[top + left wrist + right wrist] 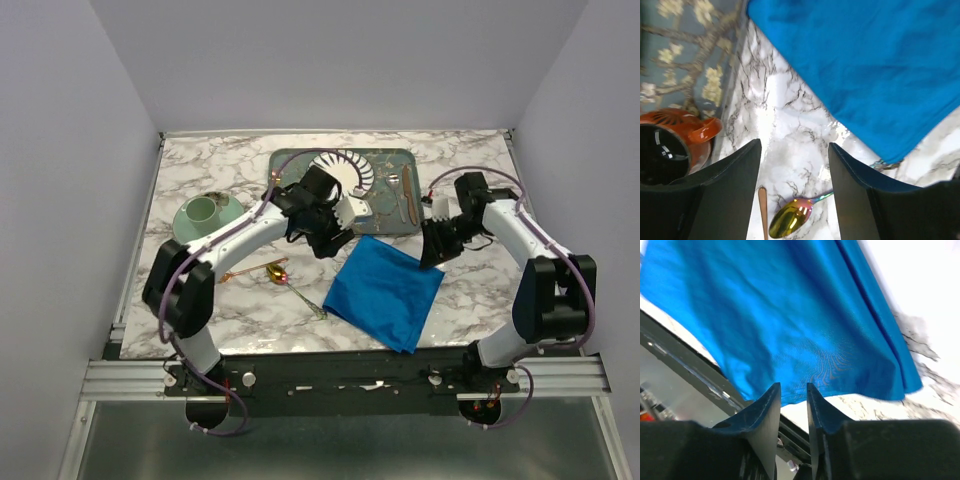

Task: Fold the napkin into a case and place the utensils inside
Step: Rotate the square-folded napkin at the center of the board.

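Blue cloth comes first: the napkin lies flat and askew on the marble table, just in front of the tray, the spoon and fork lying off its left corner. Our left gripper hangs over bare marble beside the napkin's edge, jaws spread and empty, while our right gripper hovers above the cloth with a narrow gap, nothing pinched. We judge the fold goes best if both take matching corners, close together, and carry that edge across low and level, keeping the crease straight.
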Robot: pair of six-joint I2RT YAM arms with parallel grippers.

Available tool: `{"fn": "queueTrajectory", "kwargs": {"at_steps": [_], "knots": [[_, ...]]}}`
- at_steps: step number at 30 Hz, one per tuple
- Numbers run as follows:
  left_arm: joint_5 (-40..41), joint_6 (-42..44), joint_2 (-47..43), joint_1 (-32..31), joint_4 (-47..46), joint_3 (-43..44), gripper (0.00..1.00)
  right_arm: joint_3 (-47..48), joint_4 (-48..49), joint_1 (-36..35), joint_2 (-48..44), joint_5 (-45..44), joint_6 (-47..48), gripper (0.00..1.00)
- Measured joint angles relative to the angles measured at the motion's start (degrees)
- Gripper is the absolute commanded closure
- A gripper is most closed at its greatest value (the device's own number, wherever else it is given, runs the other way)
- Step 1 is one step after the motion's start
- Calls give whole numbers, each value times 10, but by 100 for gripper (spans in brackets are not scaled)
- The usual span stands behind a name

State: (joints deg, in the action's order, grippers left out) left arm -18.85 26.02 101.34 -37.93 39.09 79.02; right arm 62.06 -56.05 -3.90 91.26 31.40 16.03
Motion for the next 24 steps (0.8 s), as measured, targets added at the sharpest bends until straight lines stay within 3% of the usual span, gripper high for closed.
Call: {"fn": "queueTrajectory", "kwargs": {"at_steps": [6, 13, 24], "knots": [[-11, -40, -158, -14, -25, -63, 32, 67, -18, 0, -30, -45, 26, 49], [0, -64, -243, -53, -31, -186, 32, 72, -25, 0, 50, -129, 58, 48], [15, -53, -244, -87, -33, -249, 33, 73, -7, 0, 138, -199, 90, 65]]}}
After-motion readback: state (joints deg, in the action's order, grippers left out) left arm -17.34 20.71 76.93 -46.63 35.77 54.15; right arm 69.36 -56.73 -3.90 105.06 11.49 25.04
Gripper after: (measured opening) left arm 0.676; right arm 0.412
